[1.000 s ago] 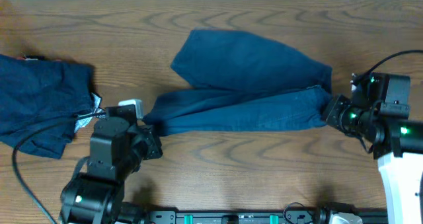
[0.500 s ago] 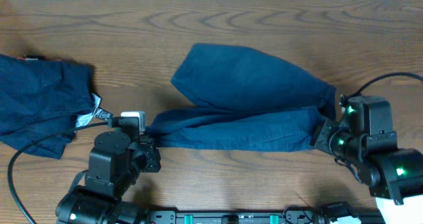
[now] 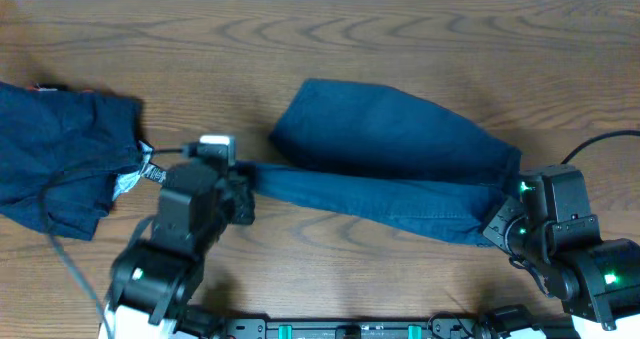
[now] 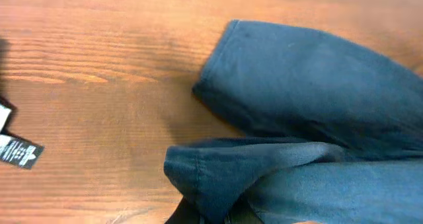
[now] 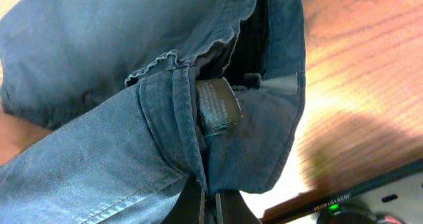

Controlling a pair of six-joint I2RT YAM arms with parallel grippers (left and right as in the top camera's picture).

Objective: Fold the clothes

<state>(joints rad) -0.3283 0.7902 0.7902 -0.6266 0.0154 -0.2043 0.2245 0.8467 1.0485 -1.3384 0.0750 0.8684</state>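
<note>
One pair of shorts [image 3: 400,149] now stretches diagonally, left end raised.

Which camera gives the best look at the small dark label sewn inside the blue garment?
The right wrist view: the label sits mid-picture, close up. Overhead shows the whole garment but no label; the left wrist view shows only its other end.

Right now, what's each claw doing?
Left claw: shut on one end of the shorts.
Right claw: shut on the other end.
</note>
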